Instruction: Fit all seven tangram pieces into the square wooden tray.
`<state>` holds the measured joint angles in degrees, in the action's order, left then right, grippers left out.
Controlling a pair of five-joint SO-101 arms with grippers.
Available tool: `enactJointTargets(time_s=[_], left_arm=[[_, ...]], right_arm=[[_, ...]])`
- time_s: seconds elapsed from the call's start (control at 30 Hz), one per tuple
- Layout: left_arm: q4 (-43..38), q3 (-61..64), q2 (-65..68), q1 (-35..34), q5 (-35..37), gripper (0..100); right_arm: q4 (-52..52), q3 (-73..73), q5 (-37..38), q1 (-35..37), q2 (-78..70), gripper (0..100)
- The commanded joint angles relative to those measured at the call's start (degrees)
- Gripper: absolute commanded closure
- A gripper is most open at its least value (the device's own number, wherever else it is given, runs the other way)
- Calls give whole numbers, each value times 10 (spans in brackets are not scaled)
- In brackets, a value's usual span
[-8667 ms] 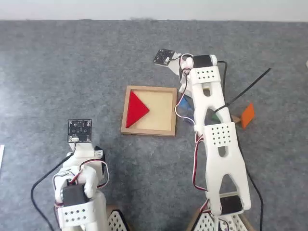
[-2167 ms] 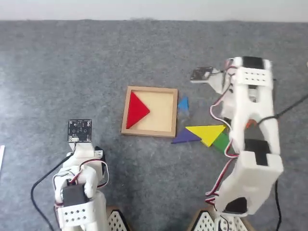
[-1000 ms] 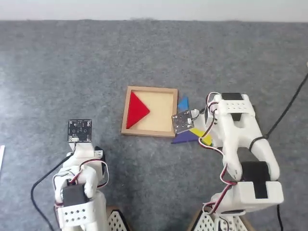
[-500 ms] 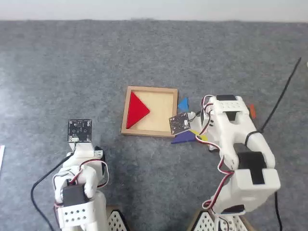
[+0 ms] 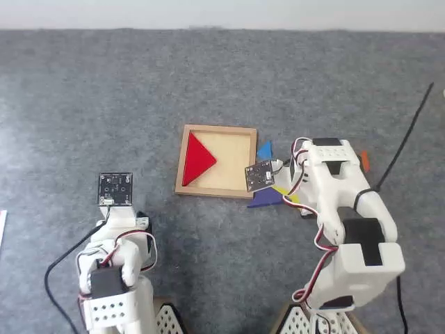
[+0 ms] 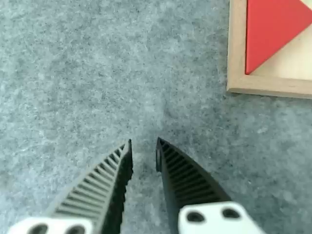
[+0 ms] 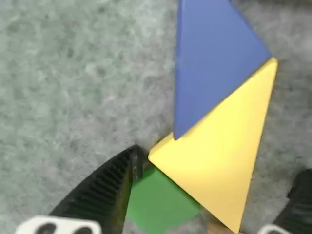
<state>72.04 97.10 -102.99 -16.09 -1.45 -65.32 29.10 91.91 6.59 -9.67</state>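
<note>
Tray holds red triangle, tip pointing right. Right tool gapes around yellow triangle; left tool slightly apart.

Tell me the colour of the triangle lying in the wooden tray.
Red. The triangle shows best in the high view.

A grey felt mat runs up to a pale wall.

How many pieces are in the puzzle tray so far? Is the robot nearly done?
Just started. One piece, the red triangle, lies in the tray. The right gripper is open astride the yellow triangle, not gripping yet. The purple triangle, green piece, small blue triangle and orange piece lie outside on the mat.
</note>
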Motion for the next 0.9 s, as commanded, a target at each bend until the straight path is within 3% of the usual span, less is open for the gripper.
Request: enactJointTargets(time_s=[0.0, 0.17, 0.5, 0.8, 0.87], left_arm=[[2, -7, -11, 4, 0, 919], [2, -7, -11, 4, 0, 919], [2, -7, -11, 4, 0, 919], [2, -7, -11, 4, 0, 919], [2, -7, -11, 4, 0, 919]], right_arm=[[19, -18, -5, -6, 3, 668], [19, -18, -5, -4, 3, 757], [15, -18, -9, -4, 3, 757], [-39, -44, -115, 28, 8, 753], [-39, -44, -142, 43, 7, 707]])
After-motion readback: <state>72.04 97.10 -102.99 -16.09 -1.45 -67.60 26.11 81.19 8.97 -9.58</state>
